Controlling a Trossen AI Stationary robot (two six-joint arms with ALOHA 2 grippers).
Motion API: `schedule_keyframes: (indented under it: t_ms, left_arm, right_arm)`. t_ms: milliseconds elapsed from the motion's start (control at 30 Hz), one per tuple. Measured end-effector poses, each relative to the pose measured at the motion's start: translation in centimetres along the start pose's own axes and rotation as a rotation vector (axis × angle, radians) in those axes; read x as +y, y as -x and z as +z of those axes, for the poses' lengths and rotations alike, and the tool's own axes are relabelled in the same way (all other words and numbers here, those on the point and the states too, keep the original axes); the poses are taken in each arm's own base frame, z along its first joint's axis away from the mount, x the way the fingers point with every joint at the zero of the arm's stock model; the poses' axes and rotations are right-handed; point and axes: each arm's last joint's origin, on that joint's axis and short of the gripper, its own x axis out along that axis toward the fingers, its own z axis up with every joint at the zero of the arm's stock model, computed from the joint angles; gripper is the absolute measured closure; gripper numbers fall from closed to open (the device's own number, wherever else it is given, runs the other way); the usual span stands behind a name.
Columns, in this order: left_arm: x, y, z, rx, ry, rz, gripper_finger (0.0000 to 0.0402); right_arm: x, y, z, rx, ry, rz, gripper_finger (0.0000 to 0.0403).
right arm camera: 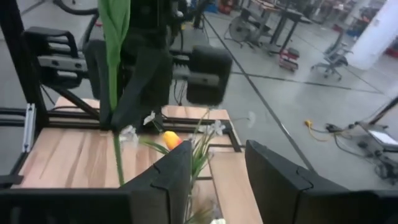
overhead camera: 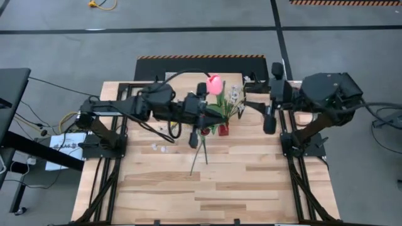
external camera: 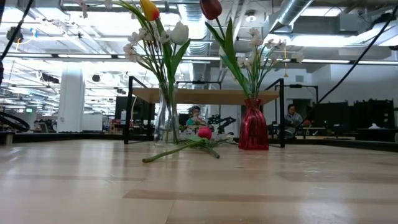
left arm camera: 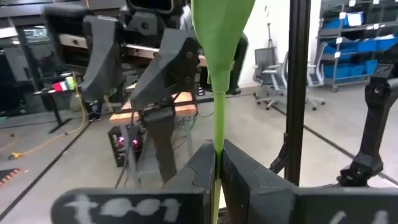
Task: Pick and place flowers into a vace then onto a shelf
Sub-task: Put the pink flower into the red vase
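Near the table's far middle, your left gripper (left arm camera: 217,171) is clamped tight on a green stem topped by a pink tulip (overhead camera: 215,83), held above the vases. Your right gripper (right arm camera: 214,168) waits to the right, fingers parted and empty. Another pink-headed flower (external camera: 186,145) lies flat between the clear vase (external camera: 166,118) and the red vase (external camera: 253,127).

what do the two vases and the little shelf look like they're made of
Clear vase: likely glass, glossy; stems show through its wall.
Red vase: seems tinted glass or plastic, shiny, with ribbed highlights; which one is unclear.
Shelf: pale wood board, matte, on thin black legs that look like metal.
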Motion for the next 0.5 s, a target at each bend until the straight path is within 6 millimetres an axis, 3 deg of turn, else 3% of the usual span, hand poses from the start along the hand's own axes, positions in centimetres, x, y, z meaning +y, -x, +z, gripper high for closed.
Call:
schedule_keyframes:
  t_ms: [500]
  left_arm:
    - [-0.2, -2.0, -1.9, 0.028, 0.014, -0.023, 0.0401]
  right_arm:
    - [1.9, -3.6, 0.8, -0.041, 0.050, 0.204, 0.0230]
